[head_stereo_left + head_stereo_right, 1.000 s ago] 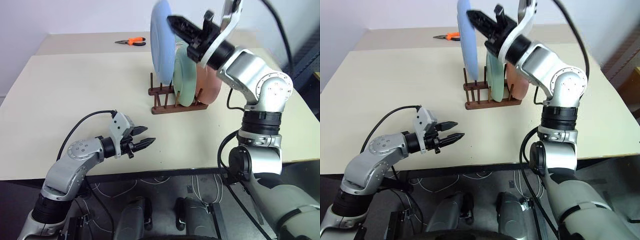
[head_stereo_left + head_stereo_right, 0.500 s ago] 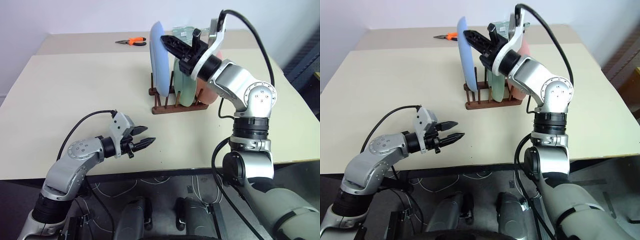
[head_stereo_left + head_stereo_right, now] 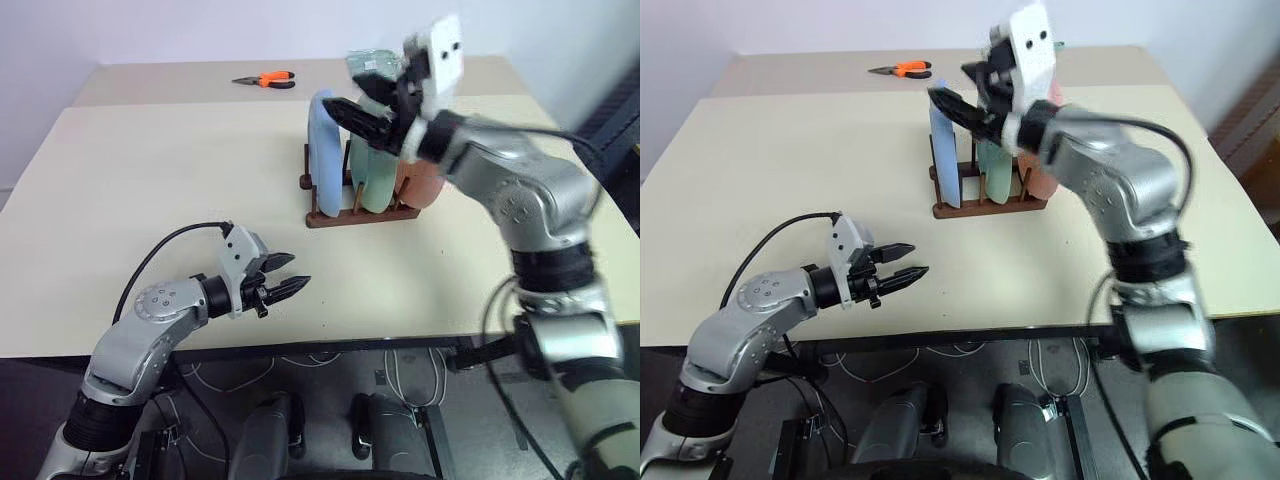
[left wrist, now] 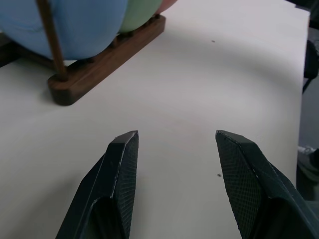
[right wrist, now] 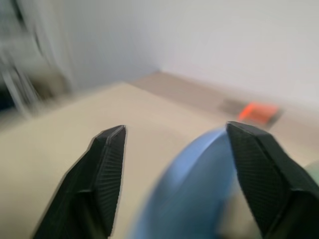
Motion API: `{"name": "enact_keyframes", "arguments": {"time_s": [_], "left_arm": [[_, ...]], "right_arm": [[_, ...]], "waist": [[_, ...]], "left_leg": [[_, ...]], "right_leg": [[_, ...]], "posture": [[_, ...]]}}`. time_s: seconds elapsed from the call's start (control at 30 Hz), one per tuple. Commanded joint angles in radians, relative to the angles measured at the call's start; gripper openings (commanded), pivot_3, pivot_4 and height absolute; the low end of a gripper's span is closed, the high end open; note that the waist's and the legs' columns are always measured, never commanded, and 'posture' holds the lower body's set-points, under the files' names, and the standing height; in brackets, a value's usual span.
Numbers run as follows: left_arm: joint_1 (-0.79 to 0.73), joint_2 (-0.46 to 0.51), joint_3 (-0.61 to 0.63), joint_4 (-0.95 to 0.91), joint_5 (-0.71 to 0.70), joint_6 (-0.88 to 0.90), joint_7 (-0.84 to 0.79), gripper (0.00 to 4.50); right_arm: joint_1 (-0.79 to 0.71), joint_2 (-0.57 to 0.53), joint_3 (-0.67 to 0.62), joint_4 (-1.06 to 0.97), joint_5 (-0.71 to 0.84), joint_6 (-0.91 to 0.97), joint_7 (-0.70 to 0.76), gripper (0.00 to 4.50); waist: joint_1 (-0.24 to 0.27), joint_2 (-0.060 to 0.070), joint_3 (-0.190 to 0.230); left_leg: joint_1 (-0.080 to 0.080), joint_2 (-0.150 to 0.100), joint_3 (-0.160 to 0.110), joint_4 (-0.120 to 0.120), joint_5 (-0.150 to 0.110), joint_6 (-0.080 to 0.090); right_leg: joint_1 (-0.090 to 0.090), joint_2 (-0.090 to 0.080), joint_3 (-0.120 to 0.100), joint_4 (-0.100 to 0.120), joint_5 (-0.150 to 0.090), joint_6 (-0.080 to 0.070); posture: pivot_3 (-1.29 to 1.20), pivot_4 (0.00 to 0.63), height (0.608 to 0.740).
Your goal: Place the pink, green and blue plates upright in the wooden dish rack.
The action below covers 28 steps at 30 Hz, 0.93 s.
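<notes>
blue plate (image 3: 323, 152), green plate (image 3: 372, 180) and pink plate (image 3: 418, 183) upright in rack (image 3: 360, 212), frame centre. right gripper (image 3: 362, 106) jaws released above blue rim. left gripper (image 3: 283, 284) jaws parted, empty, lower left over bench (image 3: 150, 200).

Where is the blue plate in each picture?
Left eye view: blue plate stands upright at the left end of the wooden dish rack, upper middle.
Right eye view: blue plate on edge, same end of the rack, upper middle.
Left wrist view: its lower part sits behind a rack peg.
Right wrist view: its rim lies between the right tool's open fingers.
Shared landmark: the orange pliers beyond the rack.
</notes>
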Motion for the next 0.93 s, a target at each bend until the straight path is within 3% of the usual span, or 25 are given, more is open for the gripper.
{"name": "enact_keyframes", "arguments": {"time_s": [0.03,0.13,0.23,0.3,0.43,0.63,0.93], "left_arm": [[0.018,0.014,0.037,-0.040,-0.011,-0.006,0.007,2.51],[0.028,0.036,0.049,-0.008,0.016,-0.035,-0.005,2.51],[0.028,0.054,0.059,0.056,0.048,-0.077,-0.013,2.51],[0.023,0.057,0.057,0.109,0.077,-0.109,-0.011,2.51],[0.025,0.043,0.094,0.224,0.088,-0.182,-0.013,2.51],[0.065,0.042,0.128,0.262,0.093,-0.245,-0.026,2.51],[0.124,0.029,0.149,0.222,0.093,-0.259,0.006,2.51]], "right_arm": [[0.132,-0.113,-0.180,-0.175,0.088,0.006,0.143,3.29],[0.334,-0.232,-0.432,-0.229,0.230,0.113,0.219,3.29],[0.610,-0.279,-0.628,-0.228,0.228,0.135,0.287,3.29],[0.734,-0.275,-0.671,-0.198,0.167,0.092,0.310,3.29],[0.837,-0.236,-0.653,-0.101,0.050,-0.029,0.318,3.29],[0.843,-0.190,-0.598,0.043,-0.044,-0.124,0.348,3.29],[0.787,-0.135,-0.507,0.077,-0.103,-0.158,0.331,3.29]], "waist": [[0.000,-0.001,0.000],[0.012,-0.001,0.000],[0.024,-0.003,-0.001],[0.022,-0.003,-0.002],[0.011,-0.002,-0.002],[0.018,-0.002,-0.002],[0.020,-0.003,-0.002]], "left_leg": [[0.000,0.000,0.000,0.000,0.000,0.000],[0.000,0.000,-0.001,0.001,0.000,0.000],[0.001,0.000,-0.001,0.001,0.000,0.000],[0.002,0.000,-0.002,0.001,-0.001,0.001],[0.007,0.001,0.000,0.000,-0.001,0.001],[0.008,0.001,0.001,0.000,-0.001,0.001],[0.008,0.001,0.001,0.000,-0.001,0.001]], "right_leg": [[0.000,0.000,0.000,0.000,0.000,0.000],[0.001,-0.001,-0.002,0.000,0.000,0.000],[0.003,-0.001,-0.002,-0.001,0.000,0.000],[0.006,-0.001,-0.003,-0.002,0.000,0.000],[0.006,-0.001,0.001,0.000,0.000,0.000],[0.007,-0.001,0.001,0.000,0.000,-0.001],[0.008,-0.001,0.001,0.000,0.000,-0.001]], "posture": [[0.00,0.150,0.740],[0.00,0.150,0.740],[0.00,0.150,0.740],[0.00,0.150,0.740],[0.00,0.150,0.740],[0.00,0.150,0.740],[0.00,0.150,0.740]]}}
